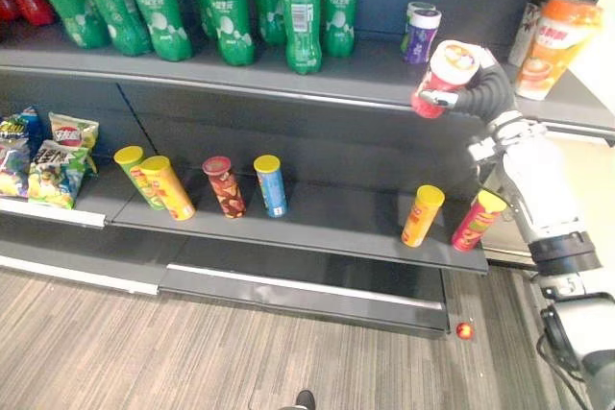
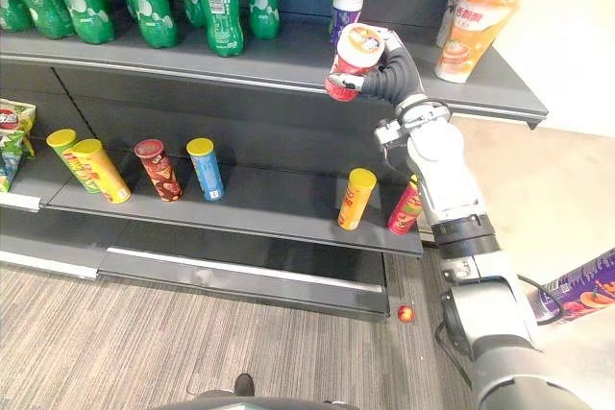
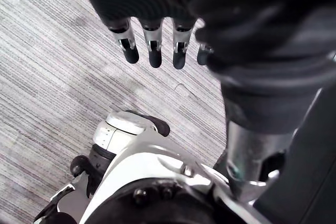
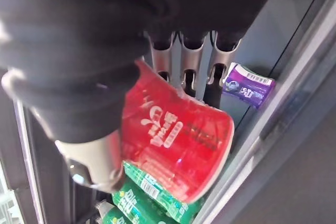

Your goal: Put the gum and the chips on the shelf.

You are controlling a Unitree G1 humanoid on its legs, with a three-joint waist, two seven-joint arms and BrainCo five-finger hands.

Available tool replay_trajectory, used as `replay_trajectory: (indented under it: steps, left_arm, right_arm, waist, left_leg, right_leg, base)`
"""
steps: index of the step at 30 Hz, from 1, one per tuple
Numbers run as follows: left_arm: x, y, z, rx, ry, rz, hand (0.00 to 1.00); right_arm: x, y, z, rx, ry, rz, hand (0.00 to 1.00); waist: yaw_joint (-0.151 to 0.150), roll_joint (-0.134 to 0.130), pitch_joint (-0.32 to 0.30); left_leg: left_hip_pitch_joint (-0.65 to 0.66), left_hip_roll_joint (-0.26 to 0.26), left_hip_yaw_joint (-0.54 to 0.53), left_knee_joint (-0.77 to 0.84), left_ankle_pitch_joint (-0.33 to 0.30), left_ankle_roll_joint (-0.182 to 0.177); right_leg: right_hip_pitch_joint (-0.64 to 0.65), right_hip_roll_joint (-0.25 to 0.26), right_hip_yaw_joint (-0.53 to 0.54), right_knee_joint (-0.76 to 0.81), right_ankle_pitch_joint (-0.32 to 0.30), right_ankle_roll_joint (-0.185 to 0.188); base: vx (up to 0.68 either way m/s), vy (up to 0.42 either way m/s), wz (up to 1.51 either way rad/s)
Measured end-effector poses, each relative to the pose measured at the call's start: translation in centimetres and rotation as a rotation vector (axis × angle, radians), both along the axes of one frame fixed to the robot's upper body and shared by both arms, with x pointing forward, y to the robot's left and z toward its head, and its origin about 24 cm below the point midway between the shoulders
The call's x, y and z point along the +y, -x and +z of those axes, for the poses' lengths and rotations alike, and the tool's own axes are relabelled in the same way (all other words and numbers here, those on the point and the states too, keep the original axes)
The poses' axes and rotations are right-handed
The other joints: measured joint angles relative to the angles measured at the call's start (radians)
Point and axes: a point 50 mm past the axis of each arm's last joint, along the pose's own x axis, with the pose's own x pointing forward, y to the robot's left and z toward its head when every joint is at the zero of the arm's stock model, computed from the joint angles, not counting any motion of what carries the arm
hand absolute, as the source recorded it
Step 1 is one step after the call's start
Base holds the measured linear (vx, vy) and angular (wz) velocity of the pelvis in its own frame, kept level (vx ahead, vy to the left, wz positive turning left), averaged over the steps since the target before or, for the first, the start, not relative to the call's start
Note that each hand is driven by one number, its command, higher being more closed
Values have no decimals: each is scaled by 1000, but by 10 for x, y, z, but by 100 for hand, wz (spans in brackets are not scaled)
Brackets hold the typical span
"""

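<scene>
The red tub [image 1: 440, 82], read here as the task's gum, is gripped by the right hand [image 1: 478, 93]. The fingers [image 4: 191, 64] are curled round one side and the thumb [image 4: 92, 158] is set against the opposite side, so the white lid [image 1: 454, 60] is left free and the tub is held tilted, lid uppermost. It is held just in front of and below the purple tub [image 1: 421, 34], at the front lip of the upper shelf [image 1: 370, 72]; whether its base touches that lip cannot be made out from these angles.

The spot seems chosen because a bare stretch of shelf is left between the purple tub and the orange cup [image 1: 560, 40] to that tub's right, while the span to its left is taken by green bottles [image 1: 226, 7]. The tilt is judged to need righting before release, or the tub may tip off the edge.

Well below the purple tub, chip cans [image 1: 423, 215] are stood upright on the lower shelf [image 1: 327, 223]. The left hand [image 3: 152, 45] is hung over the floor [image 3: 52, 77] with fingers straight and nothing held
</scene>
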Motion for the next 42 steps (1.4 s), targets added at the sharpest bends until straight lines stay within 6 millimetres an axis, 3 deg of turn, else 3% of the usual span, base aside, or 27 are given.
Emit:
replay_trajectory:
  steps: [12,18,26,42]
  left_arm:
    - [0,-8,0,-6,4,-15,0]
    - [-1,-17,0,-17,9,-37,0]
    - [-4,-27,1,-45,12,-62,0]
    - [-7,-35,2,-73,20,-74,0]
  right_arm:
    - [0,-26,13,63,5,-96,100]
    - [-9,-36,12,114,-13,-170,100]
    - [-11,-41,22,117,-17,-193,100]
    - [-15,-42,28,60,-28,-220,100]
  waist:
    - [21,3,2]
    - [40,5,14]
    - [64,18,43]
    - [62,18,93]
  left_leg:
    - [-28,13,-36,0,19,-2]
    - [-29,12,-60,0,26,-10]
    - [-29,12,-69,0,27,-11]
    - [-26,-15,-81,0,24,-9]
  right_leg:
    - [11,19,-44,-33,6,-4]
    - [18,22,-68,-35,10,-9]
    - [23,25,-75,-39,9,-10]
    - [34,-4,-97,-32,-3,-1]
  base:
    - [-13,-10,10]
    - [52,-17,11]
    - [9,-4,2]
    - [22,10,4]
